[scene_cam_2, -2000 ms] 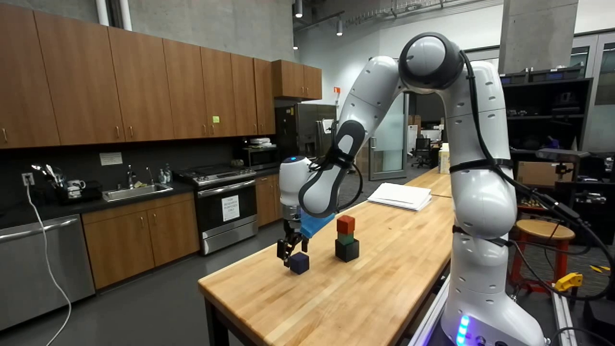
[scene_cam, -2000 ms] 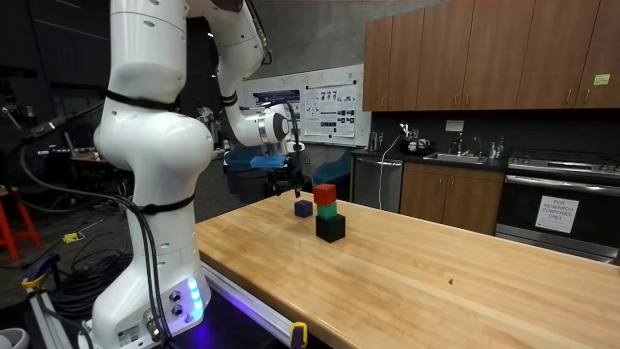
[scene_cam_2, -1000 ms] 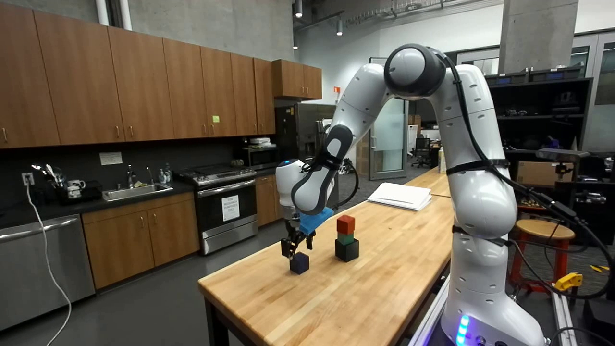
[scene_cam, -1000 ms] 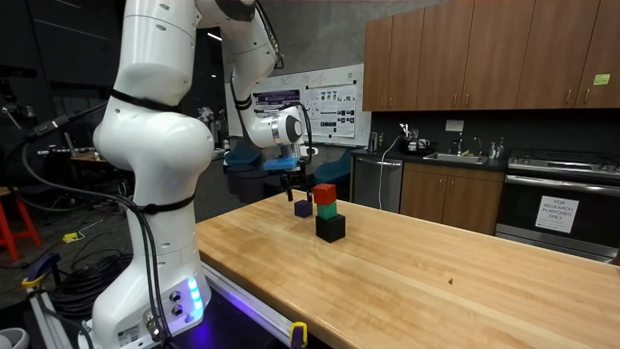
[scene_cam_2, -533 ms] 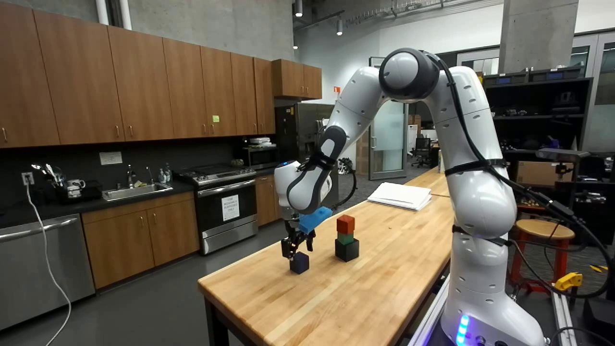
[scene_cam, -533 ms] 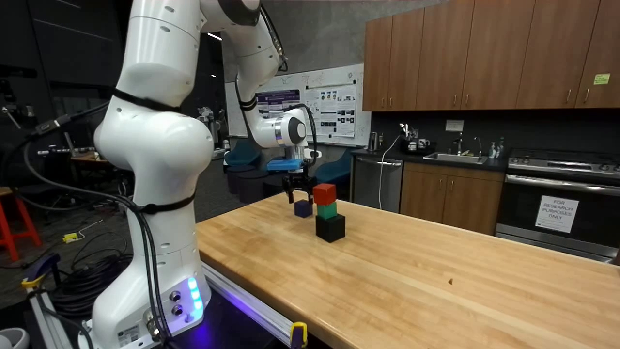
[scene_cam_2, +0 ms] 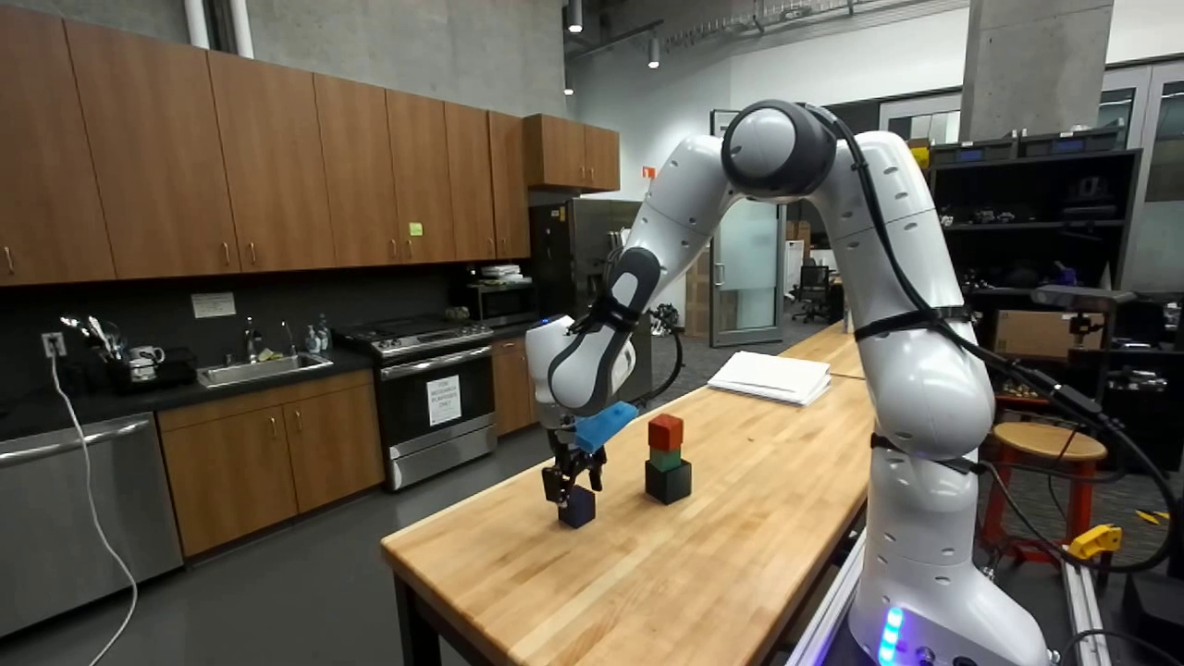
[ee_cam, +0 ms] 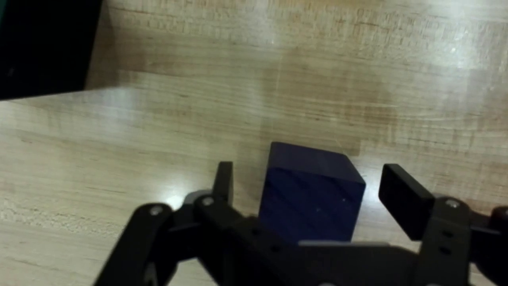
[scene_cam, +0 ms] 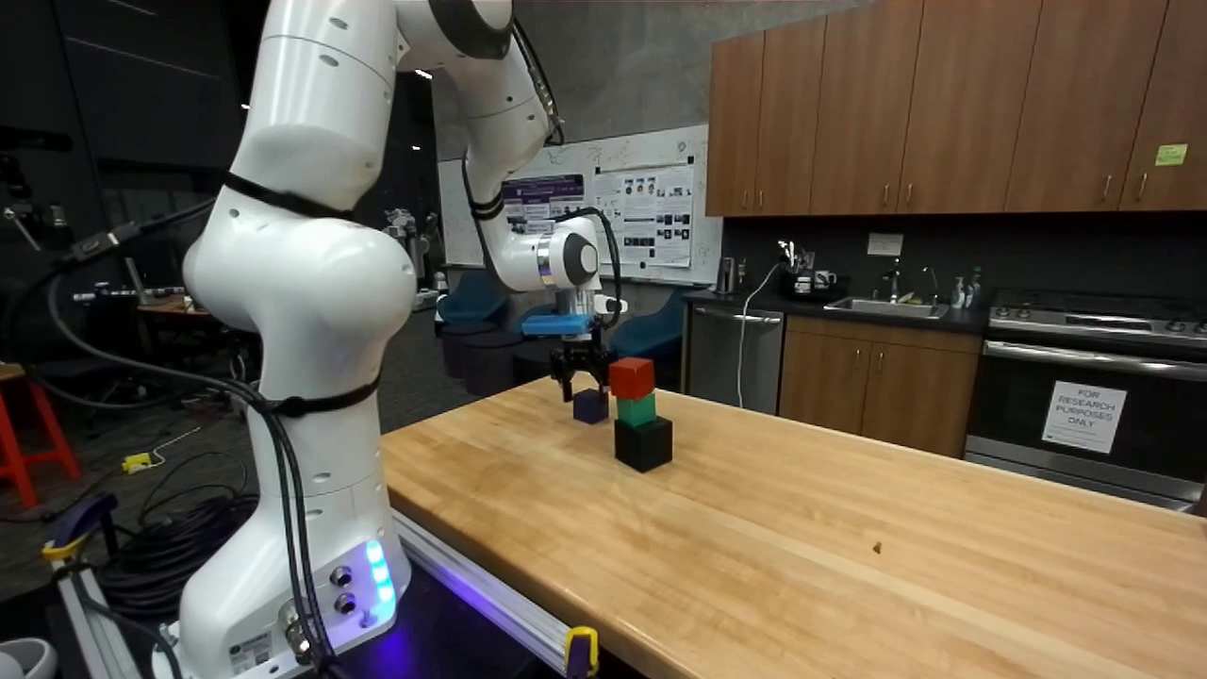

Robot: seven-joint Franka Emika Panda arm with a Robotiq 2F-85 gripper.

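Observation:
A dark blue cube [scene_cam: 590, 406] sits on the wooden table; it also shows in an exterior view [scene_cam_2: 577, 511] and in the wrist view [ee_cam: 309, 202]. My gripper [scene_cam: 585, 387] points down over this cube, also in an exterior view [scene_cam_2: 580, 490]. In the wrist view the gripper [ee_cam: 312, 188] is open, one finger on each side of the cube, with a gap on both sides. The lower part of the cube is hidden by the gripper body there. Beside it stands a stack: black block [scene_cam_2: 668, 482], green block [scene_cam_2: 664, 459], red block [scene_cam_2: 665, 432] on top.
The black block also shows at the wrist view's upper left [ee_cam: 43, 47], near the gripper. The wooden table [scene_cam: 849, 585] has its far edge behind the cube. A stack of white paper [scene_cam_2: 770, 377] lies farther along. A small brown bit [scene_cam: 878, 548] lies on the table.
The gripper has moved sideways over the blue cube, toward the stack, then lowered a little so its fingertips come down around the cube. The cube and the stack have not moved.

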